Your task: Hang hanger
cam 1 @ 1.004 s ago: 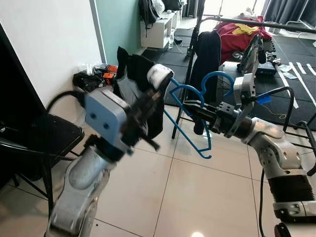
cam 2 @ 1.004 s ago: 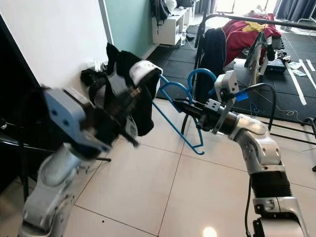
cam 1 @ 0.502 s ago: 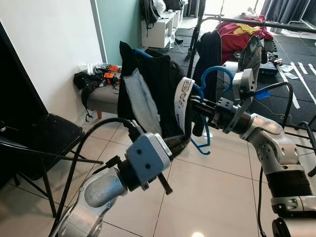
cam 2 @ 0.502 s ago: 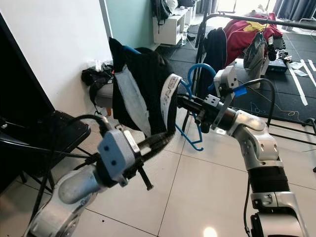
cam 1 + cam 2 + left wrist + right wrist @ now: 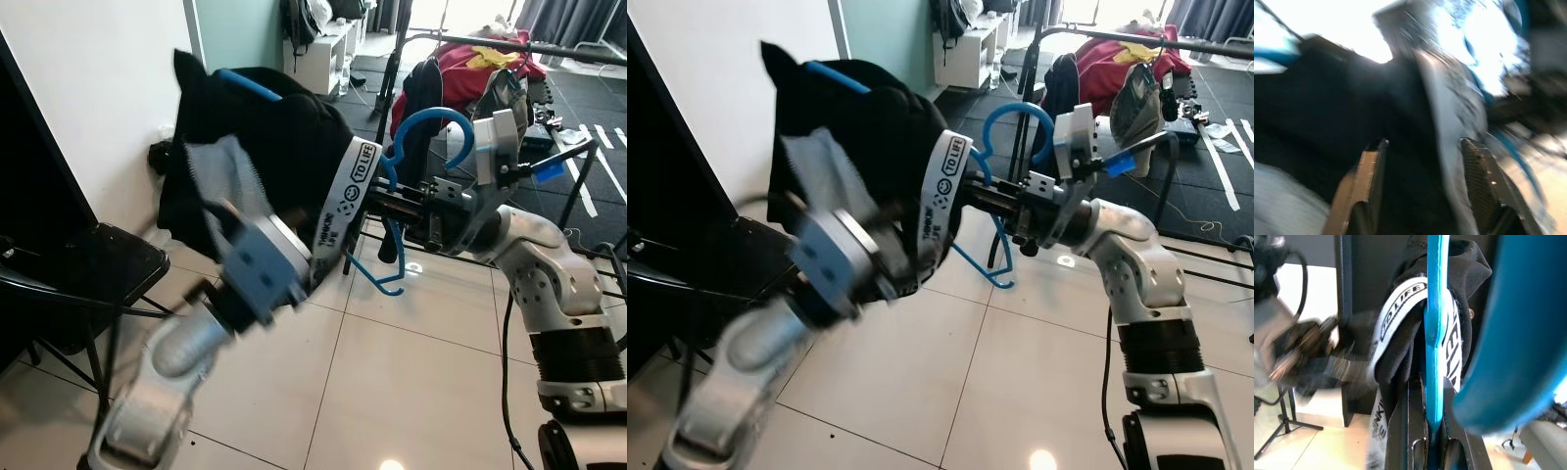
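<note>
We see blue hanger (image 5: pixel 423 147) pinched in right tool (image 5: pixel 1431 396), fingers clenched on its bar, held up before rail (image 5: pixel 509 41) of clothes rack. Black garment (image 5: pixel 284 147) with white printed waistband (image 5: pixel 345 201) draped over hanger, now lifted higher than half second ago. Left tool (image 5: pixel 1422 161) lowered slightly (view blurred), fingers spread, grasping nothing we can make out, pressed against dark cloth. Folding chair (image 5: pixel 88 269) at left on tiled floor (image 5: pixel 411 372).

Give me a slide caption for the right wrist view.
Right gripper clamps blue hanger draped with black garment.
</note>
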You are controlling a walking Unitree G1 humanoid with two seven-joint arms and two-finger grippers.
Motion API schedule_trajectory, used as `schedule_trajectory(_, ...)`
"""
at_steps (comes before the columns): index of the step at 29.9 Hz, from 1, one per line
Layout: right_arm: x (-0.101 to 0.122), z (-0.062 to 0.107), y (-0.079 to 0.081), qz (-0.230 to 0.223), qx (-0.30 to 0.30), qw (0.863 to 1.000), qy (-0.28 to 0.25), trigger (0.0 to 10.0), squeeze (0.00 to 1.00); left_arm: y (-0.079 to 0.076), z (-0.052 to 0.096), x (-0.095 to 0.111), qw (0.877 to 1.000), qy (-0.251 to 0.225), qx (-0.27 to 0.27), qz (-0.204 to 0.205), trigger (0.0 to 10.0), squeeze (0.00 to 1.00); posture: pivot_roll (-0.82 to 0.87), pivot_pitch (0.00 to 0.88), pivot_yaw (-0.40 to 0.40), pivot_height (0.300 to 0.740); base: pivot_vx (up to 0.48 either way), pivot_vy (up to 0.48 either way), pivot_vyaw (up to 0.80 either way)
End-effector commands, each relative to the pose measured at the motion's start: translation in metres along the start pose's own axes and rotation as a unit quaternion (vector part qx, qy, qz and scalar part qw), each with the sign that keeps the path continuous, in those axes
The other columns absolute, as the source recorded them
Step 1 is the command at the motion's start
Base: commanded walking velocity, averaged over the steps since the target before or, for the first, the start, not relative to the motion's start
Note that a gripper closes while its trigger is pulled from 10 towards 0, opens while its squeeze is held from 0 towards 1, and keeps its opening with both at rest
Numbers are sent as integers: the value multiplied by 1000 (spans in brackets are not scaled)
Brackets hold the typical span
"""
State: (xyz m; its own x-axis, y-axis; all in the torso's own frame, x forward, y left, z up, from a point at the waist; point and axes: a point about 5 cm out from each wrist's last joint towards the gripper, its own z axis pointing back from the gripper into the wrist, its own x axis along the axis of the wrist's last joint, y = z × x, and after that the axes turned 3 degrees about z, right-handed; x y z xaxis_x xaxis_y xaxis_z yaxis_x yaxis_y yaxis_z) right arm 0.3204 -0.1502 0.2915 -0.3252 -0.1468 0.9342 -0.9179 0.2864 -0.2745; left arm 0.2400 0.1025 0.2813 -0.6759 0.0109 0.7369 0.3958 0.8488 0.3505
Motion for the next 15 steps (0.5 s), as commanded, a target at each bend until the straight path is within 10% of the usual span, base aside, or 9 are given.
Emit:
schedule_trajectory(1, 3, -4, -1, 7, 5, 1000, -7, 10000, 0, 1, 2, 7, 1000, -22, 5, 7, 10000, 1000, -57, 59, -17, 740, 0, 0, 0)
schedule_trajectory(15, 34, -1, 3, 7, 50, 996, -69, 10000, 0, 40, 2, 41, 985, -130, 107, 22, 10000, 1000, -58, 62, -22, 740, 0, 0, 0)
